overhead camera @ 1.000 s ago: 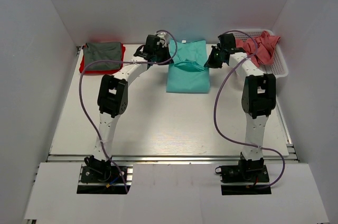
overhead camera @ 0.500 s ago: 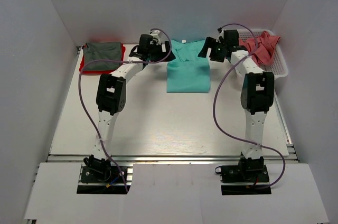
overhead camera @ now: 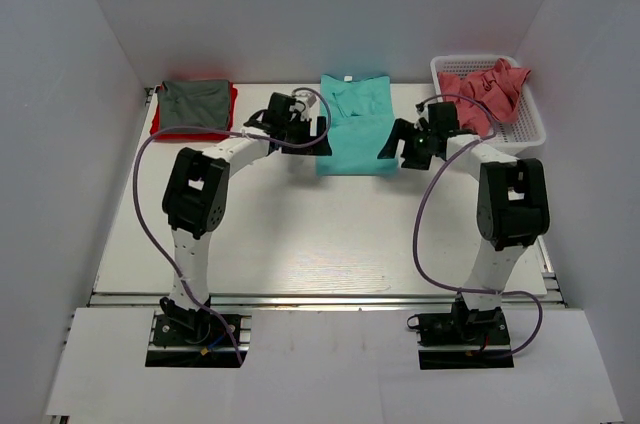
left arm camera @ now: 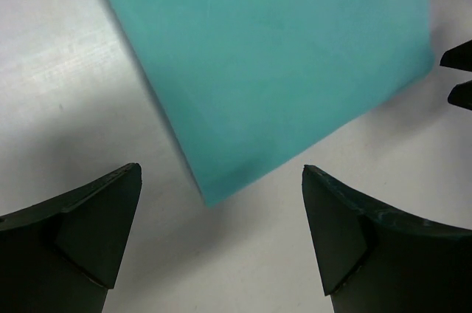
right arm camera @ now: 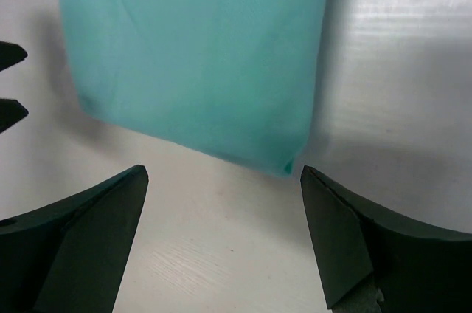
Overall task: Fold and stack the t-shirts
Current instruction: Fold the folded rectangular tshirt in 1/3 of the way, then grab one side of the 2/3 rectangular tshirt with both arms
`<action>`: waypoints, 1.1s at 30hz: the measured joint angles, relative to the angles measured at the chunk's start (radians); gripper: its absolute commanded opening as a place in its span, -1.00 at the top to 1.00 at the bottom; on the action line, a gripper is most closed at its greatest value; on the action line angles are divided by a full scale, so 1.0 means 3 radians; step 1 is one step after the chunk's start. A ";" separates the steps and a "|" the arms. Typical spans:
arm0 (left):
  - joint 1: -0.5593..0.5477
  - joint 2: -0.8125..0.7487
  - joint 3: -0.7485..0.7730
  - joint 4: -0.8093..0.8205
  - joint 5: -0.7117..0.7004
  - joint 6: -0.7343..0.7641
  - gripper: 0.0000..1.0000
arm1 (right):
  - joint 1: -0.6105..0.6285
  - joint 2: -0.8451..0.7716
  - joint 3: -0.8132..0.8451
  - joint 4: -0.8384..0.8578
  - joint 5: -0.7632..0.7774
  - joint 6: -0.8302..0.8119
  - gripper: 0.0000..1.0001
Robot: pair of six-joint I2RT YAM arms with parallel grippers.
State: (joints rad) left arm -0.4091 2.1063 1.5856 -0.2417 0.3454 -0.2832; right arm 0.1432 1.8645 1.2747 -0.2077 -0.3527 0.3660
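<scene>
Left gripper (overhead camera: 322,134) and right gripper (overhead camera: 392,149) spread wide, flanking folded teal t-shirt (overhead camera: 357,129).
Top view: teal t-shirt upper centre; grey t-shirt (overhead camera: 195,102) on red t-shirt (overhead camera: 158,127) upper left; pink t-shirts (overhead camera: 485,94) in basket (overhead camera: 530,129) upper right. Left wrist: fingers (left arm camera: 74,239) apart, shirt corner centre. Right wrist: fingers (right arm camera: 354,246) apart, shirt upper left.

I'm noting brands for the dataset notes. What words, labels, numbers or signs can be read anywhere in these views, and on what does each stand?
No text can be read in any view.
teal-green t-shirt: a small pale tag at its collar, too small to read.
dark grey t-shirt, red t-shirt, salmon-pink shirts, white basket: no print visible.
</scene>
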 measured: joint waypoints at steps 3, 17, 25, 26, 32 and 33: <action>-0.0061 0.0015 -0.0112 -0.0163 -0.0048 0.0010 -1.00 | 0.0000 0.0078 -0.0125 -0.0009 -0.0034 0.0076 -0.72; -0.0151 0.0164 -0.0193 -0.0206 -0.0065 0.0029 -0.07 | -0.0015 0.0352 -0.0136 0.0209 -0.0028 0.0262 -0.08; -0.0174 0.0198 -0.0303 -0.0028 -0.0041 0.0023 1.00 | -0.0017 0.0397 -0.0181 0.0309 0.0069 0.0315 0.49; -0.0175 0.0198 -0.0318 0.0000 -0.0029 0.0014 1.00 | -0.0017 0.0397 -0.0198 0.0323 0.0069 0.0327 0.56; -0.0200 0.0137 -0.0472 0.0216 0.0023 -0.0003 1.00 | -0.0017 0.0355 -0.0327 0.0408 0.0027 0.0343 1.00; -0.0205 0.0095 -0.0542 0.0252 0.0023 -0.0006 1.00 | -0.0017 0.0318 -0.0374 0.0412 0.0028 0.0345 1.00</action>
State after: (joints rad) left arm -0.4706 2.1349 1.4231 -0.1661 0.3523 -0.2852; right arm 0.1383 1.9598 1.1625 -0.0841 -0.3443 0.4694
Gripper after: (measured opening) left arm 0.024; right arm 0.017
